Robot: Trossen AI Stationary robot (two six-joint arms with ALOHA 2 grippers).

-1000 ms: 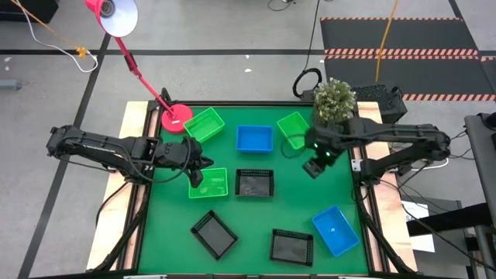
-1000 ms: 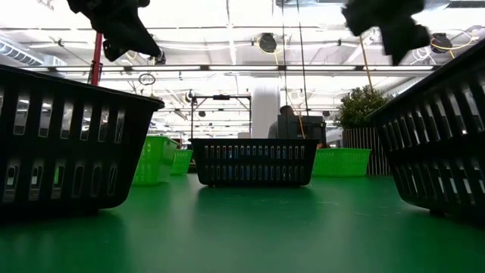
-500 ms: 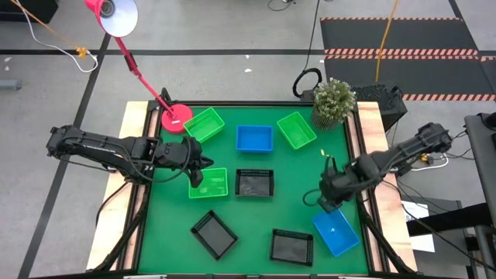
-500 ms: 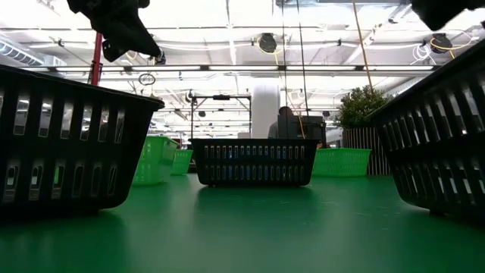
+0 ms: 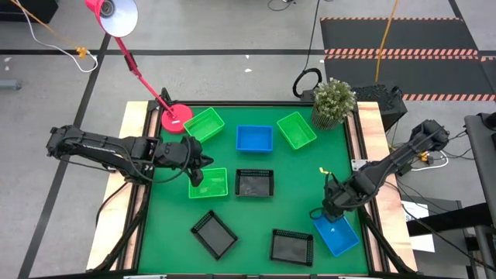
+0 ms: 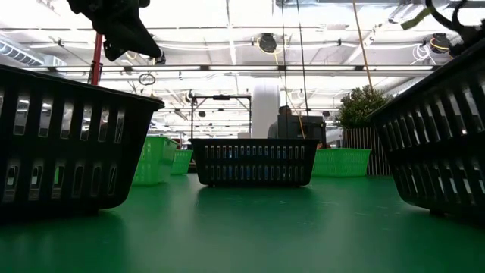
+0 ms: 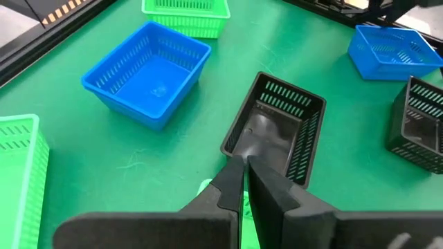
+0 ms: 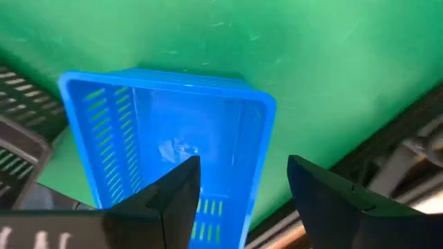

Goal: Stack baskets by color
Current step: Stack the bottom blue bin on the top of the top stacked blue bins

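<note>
Three green baskets (image 5: 204,124), (image 5: 297,129), (image 5: 209,183), two blue baskets (image 5: 254,139), (image 5: 336,232) and three black mesh baskets (image 5: 255,183), (image 5: 215,234), (image 5: 292,246) lie singly on the green mat. My right gripper (image 5: 332,215) is open above the front-right blue basket (image 8: 166,138). Its fingers (image 8: 176,200) straddle one side wall of that basket. My left gripper (image 5: 198,167) is shut and holds nothing. It hovers over the left edge of the middle-left green basket and points at the centre black basket (image 7: 277,128).
A pink lamp base (image 5: 176,118) stands at the back left corner and a potted plant (image 5: 334,101) at the back right. Wooden rails (image 5: 361,139) edge the mat on both sides. In the low view, black baskets (image 6: 68,144), (image 6: 439,144) stand close at both sides.
The right arm swung from the back right toward the front right and came down over the blue basket, its fingers spreading wider. The left arm has not moved.
</note>
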